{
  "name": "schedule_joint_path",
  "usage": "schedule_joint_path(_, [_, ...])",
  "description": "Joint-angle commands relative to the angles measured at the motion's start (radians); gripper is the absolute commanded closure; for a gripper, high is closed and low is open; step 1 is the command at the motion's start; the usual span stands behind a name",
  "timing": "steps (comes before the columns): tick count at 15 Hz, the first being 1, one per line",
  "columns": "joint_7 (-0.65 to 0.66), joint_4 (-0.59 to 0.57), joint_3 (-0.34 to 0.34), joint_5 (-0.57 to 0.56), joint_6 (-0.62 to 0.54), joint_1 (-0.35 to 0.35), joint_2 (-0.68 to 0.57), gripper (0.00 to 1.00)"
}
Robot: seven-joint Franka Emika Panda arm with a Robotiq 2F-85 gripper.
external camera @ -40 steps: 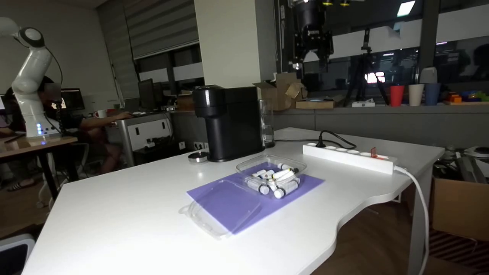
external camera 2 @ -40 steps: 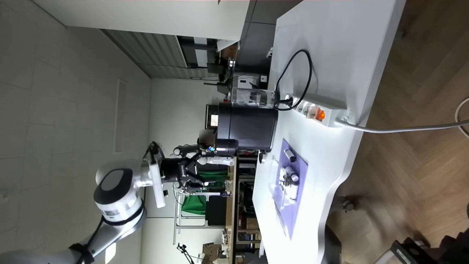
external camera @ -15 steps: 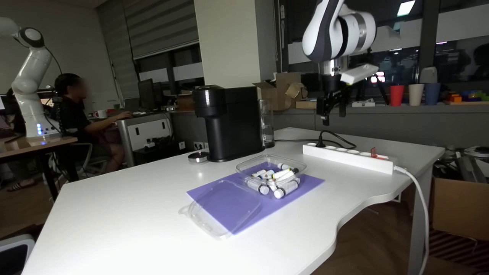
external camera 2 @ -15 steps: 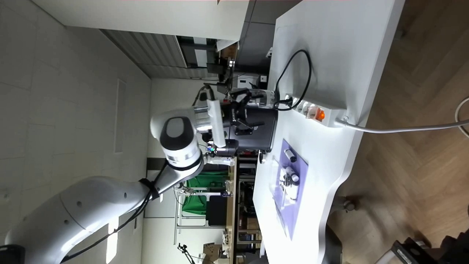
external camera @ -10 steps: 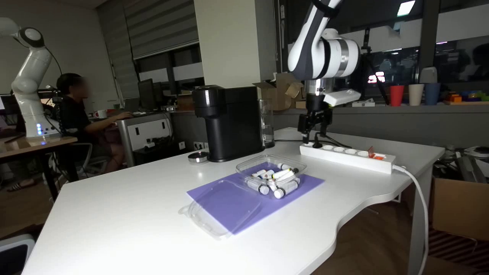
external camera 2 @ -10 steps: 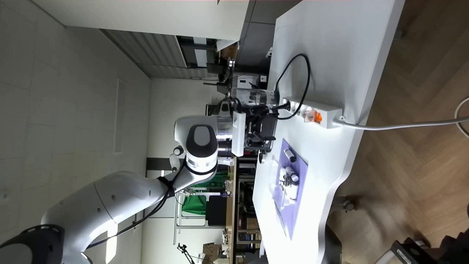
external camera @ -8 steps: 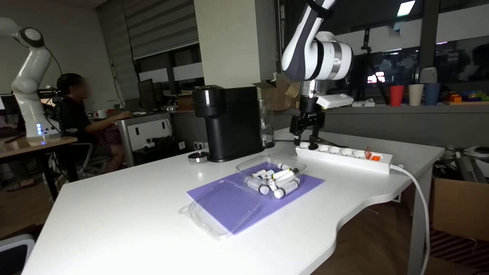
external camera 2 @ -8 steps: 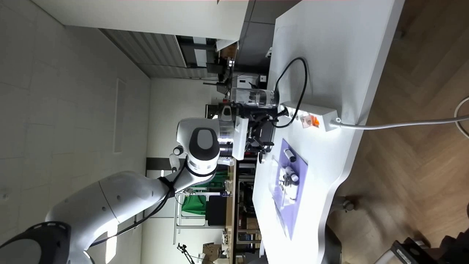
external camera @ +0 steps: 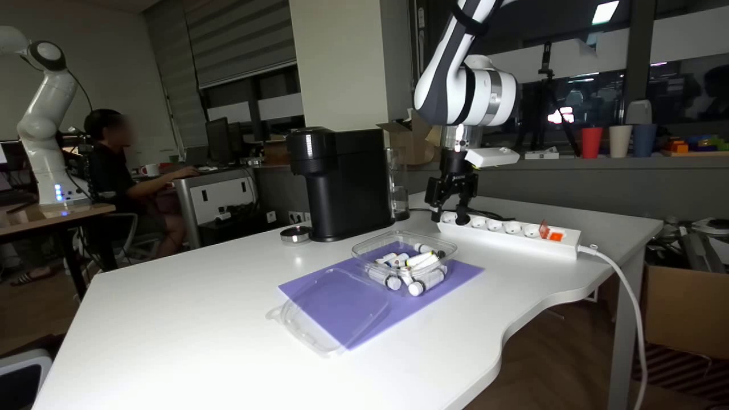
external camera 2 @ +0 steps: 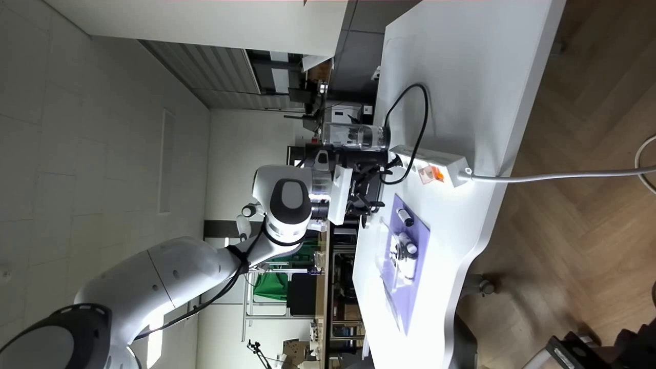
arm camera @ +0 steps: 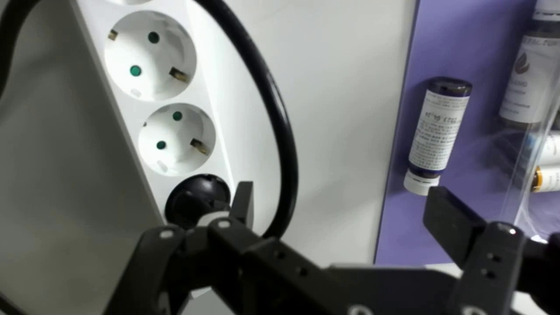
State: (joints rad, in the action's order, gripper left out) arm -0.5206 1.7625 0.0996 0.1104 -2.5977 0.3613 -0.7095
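My gripper (external camera: 450, 217) is low over the socket end of a white power strip (external camera: 507, 236), jaws wide apart. Nothing is held between its fingers (arm camera: 453, 223). In the wrist view, a black plug (arm camera: 197, 197) sits in a socket just beside the left finger, which partly covers it; whether they touch I cannot tell. The plug's thick black cable (arm camera: 284, 153) loops up and passes behind that finger. Toward the right finger lies a small labelled bottle (arm camera: 439, 131) with a white cap, on a purple mat (arm camera: 407, 227), apart from the finger.
A black coffee machine (external camera: 347, 176) stands behind the mat. A clear box (external camera: 364, 247) with several bottles and a clear lid (external camera: 336, 307) rest on the mat. The strip's white cord (external camera: 618, 273) hangs over the table's edge. A round tin (external camera: 295, 234) sits by the machine.
The arm has come down from above to the power strip. Over the last second the strip, plug and cable have slid a little toward the mat alongside the gripper. The jaws stay open.
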Motion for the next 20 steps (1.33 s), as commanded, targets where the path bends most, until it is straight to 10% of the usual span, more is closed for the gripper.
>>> schedule_joint_path(1, [0.096,-0.039,-0.094,-0.086,0.024,-0.076,0.026,0.00])
schedule_joint_path(5, [0.235,-0.055,-0.221,-0.243,0.109,-0.191,0.085,0.00])
schedule_joint_path(20, [0.089,-0.030,-0.085,-0.190,0.022,-0.128,-0.033,0.00])
